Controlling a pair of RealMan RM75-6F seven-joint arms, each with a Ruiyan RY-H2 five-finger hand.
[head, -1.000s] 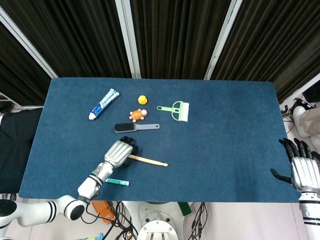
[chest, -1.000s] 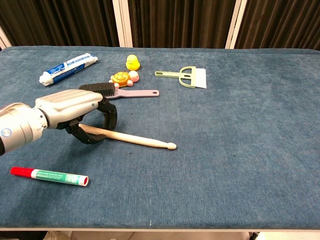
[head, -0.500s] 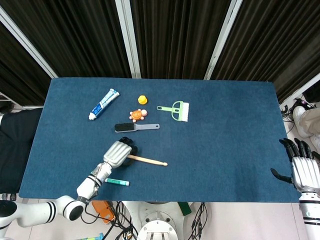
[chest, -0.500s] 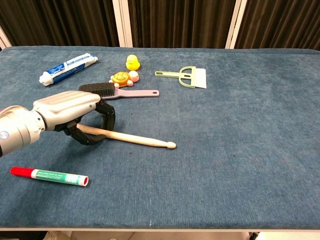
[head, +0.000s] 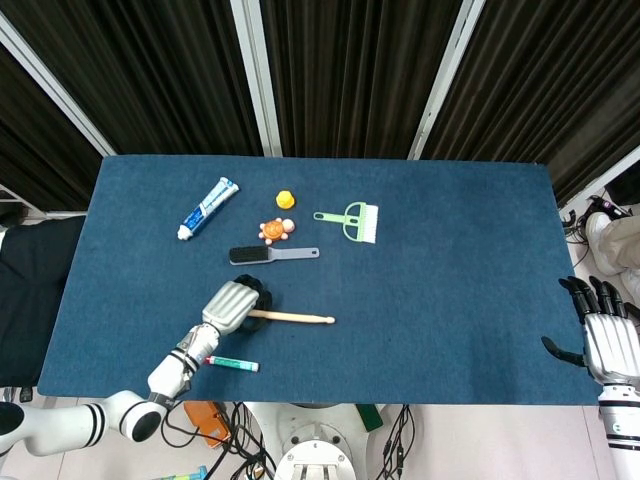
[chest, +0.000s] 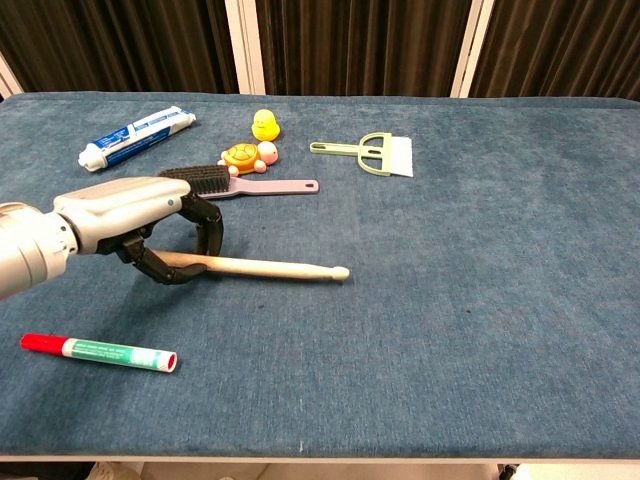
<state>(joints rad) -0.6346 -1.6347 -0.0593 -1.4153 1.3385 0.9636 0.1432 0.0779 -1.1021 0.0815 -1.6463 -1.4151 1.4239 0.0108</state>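
Your left hand (chest: 130, 225) is curling its dark fingers (chest: 205, 225) around the thick end of the wooden drumstick (chest: 265, 267), which is lying nearly level on the blue counter (chest: 480, 300) with its rounded tip pointing toward your right. From the chest view the fingers are wrapping over the stick, though I cannot be sure the thumb is pressing it from underneath, so the hold may be looser than it looks. You are gripping far from the stick's middle, so the long free end could droop or swing if you lift, and the smooth round wood could twist or slide out between the fingers. The hairbrush (chest: 240, 182) is lying just behind your knuckles, with the toy turtle (chest: 243, 156) and the yellow duck (chest: 265, 124) beyond it; a sweep backward could knock them. The red-capped marker (chest: 98, 351) is sitting near your forearm on the counter's front side, and a dropped wrist could roll it off the edge. Your right hand (head: 604, 335) is hanging off the counter's far right edge, fingers apart and holding nothing.
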